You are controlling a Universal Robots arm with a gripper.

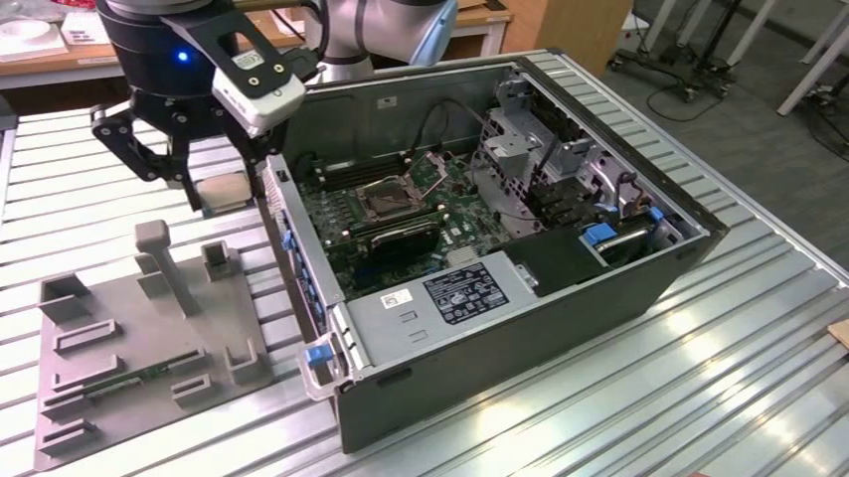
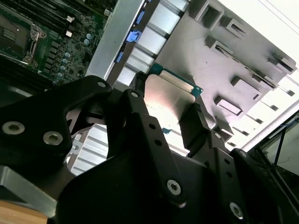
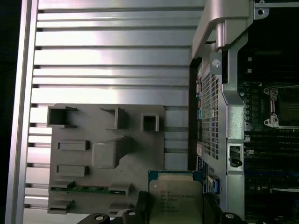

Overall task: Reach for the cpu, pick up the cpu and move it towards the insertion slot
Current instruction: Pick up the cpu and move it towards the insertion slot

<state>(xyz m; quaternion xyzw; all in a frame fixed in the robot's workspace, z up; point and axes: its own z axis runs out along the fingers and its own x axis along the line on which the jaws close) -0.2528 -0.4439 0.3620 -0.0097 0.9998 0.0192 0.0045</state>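
Note:
My gripper (image 1: 219,187) is shut on the cpu (image 1: 226,191), a thin square chip with a silvery face. It hangs above the slatted table, between the grey fixture plate (image 1: 133,328) and the open computer case (image 1: 558,318). In both wrist views the cpu (image 2: 169,95) (image 3: 176,198) sits between the black fingers (image 2: 140,107), held by two opposite edges. The insertion slot (image 1: 392,196) is a metal-framed socket with a dark centre on the motherboard inside the case, toward the exterior view's right of the gripper. Both wrist views catch the insertion slot (image 2: 16,35) (image 3: 284,107).
The case's upright side wall (image 1: 281,224) with blue clips stands between the gripper and the motherboard. The grey fixture plate (image 3: 135,144) carries raised blocks and a green memory stick (image 3: 88,189). Drive cages and cables (image 1: 544,169) fill the case's far side.

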